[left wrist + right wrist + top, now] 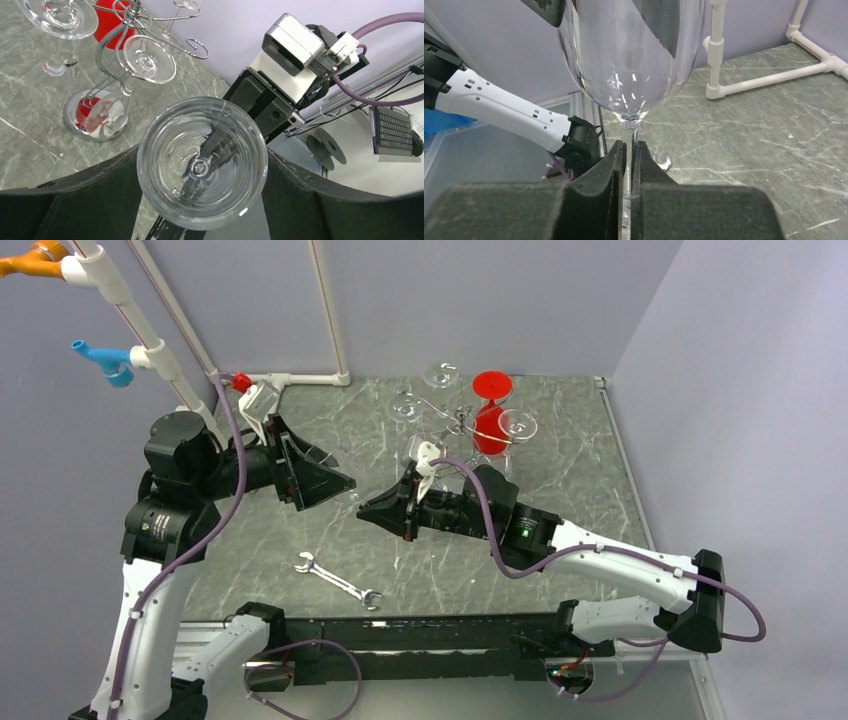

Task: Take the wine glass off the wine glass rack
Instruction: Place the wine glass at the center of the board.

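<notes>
I'm pinching the wine glass [629,60] stem in the right gripper [631,152], left gripper [202,160] gaping around its bowl, and avoiding any tilt.

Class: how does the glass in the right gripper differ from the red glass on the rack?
The gripped wine glass is clear; the red glass is solidly coloured. The right gripper pinches the clear one's stem, off the rack; the red one hangs there foot-up. Both are stemmed.
</notes>
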Motion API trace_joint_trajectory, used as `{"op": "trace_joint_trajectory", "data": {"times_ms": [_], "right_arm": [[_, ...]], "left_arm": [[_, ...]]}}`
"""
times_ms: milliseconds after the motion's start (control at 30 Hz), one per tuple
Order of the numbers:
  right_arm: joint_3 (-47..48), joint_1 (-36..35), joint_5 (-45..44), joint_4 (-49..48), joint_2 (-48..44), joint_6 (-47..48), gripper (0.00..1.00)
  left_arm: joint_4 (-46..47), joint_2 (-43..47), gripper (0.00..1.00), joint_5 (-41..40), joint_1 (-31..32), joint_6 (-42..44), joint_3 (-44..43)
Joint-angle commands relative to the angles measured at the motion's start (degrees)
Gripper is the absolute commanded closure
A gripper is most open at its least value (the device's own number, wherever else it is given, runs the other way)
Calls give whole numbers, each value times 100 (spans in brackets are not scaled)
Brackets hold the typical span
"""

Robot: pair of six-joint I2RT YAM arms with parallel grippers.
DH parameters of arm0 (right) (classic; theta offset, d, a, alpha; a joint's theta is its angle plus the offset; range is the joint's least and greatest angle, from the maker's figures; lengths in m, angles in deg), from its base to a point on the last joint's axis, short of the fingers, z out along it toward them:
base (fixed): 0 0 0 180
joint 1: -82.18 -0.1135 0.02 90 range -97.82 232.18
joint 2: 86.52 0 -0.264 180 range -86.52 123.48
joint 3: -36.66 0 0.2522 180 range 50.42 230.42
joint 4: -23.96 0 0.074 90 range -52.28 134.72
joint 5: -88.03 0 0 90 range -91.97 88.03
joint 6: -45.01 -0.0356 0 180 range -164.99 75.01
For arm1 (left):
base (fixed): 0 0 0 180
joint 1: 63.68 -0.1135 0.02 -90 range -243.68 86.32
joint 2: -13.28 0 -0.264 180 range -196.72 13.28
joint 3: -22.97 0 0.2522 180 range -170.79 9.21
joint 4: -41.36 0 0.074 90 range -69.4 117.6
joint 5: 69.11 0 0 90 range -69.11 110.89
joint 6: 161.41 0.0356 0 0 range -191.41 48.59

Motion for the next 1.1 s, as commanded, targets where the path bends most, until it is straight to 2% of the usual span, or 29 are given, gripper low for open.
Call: {"op": "trace_joint_trajectory", "data": {"times_ms": [0,133,300,433,633,700,800,833,900,1067], "right_arm": [[321,-26,118,-421,-19,65,100],[337,-27,145,-428,15,38,100],[343,-27,154,-436,32,34,100],[351,-27,196,-453,62,12,100],[325,-24,312,-519,125,-50,100],[321,-27,334,-552,130,-66,100],[342,-23,332,-552,133,-67,100],[353,-28,328,-551,142,-63,100],[367,-27,324,-542,154,-67,100],[413,-31,343,-544,211,-84,100]], "left_arm": [[268,93,19,204,12,-51,20],[239,104,23,137,12,-7,3],[198,102,38,109,12,37,3],[202,119,45,38,16,50,7],[235,128,69,-35,12,24,28],[276,144,59,-7,12,-5,53],[379,186,34,35,12,-77,134],[411,204,29,36,12,-87,161],[422,239,22,-3,12,-76,210],[376,269,16,-62,15,-31,336]]}}
